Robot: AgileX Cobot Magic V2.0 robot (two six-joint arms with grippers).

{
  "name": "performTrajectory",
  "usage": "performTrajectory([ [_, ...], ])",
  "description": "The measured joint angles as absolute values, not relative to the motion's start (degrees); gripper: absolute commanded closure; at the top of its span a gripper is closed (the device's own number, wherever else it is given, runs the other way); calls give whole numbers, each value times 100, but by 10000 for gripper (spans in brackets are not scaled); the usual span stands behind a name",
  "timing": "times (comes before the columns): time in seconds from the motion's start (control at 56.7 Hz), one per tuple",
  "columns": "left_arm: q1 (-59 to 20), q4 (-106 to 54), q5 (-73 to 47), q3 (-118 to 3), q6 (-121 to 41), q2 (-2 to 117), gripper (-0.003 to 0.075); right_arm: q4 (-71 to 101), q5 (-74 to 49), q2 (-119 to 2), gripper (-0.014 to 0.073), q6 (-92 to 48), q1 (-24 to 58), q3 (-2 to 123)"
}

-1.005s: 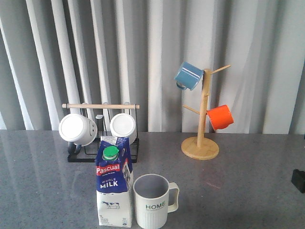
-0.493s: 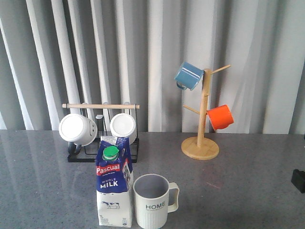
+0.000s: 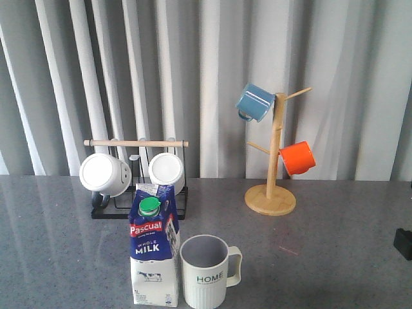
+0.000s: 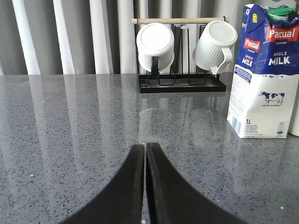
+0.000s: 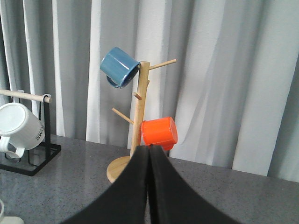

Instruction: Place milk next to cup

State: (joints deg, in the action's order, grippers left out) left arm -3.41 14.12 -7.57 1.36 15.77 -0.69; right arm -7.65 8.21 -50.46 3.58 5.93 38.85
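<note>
The milk point(image 3: 154, 254), a blue and white carton with a green cap, stands upright near the table's front edge. The cup point(image 3: 206, 270), an off-white ribbed mug lettered "HOME", stands just to the right of it, almost touching, with its handle to the right. The milk also shows in the left wrist view point(image 4: 266, 74), off to the right of and beyond my left gripper point(image 4: 145, 145), which is shut and empty, low over the table. My right gripper point(image 5: 149, 147) is shut and empty, facing the mug tree.
A black rack point(image 3: 136, 209) with a wooden bar holds two white mugs behind the milk. A wooden mug tree point(image 3: 273, 161) at the back right carries a blue mug point(image 3: 255, 102) and an orange mug point(image 3: 298, 158). A black part point(image 3: 403, 243) shows at the right edge.
</note>
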Motion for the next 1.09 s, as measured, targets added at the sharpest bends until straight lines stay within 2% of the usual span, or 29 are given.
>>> performTrajectory([
  [0.705, -341, 1412, -757, 136, 1577, -69, 726, -765, 785, -4961, 602, 339, 593, 3885],
  [0.793, -341, 1412, -757, 136, 1577, -69, 726, -765, 516, -4811, 602, 339, 593, 3885],
  [0.987, -341, 1412, -757, 136, 1577, -69, 726, -706, -927, -4294, 602, 333, 593, 3860],
  [1.093, -341, 1412, -757, 136, 1577, -69, 726, -706, -1076, -3821, 602, 333, 593, 3537],
])
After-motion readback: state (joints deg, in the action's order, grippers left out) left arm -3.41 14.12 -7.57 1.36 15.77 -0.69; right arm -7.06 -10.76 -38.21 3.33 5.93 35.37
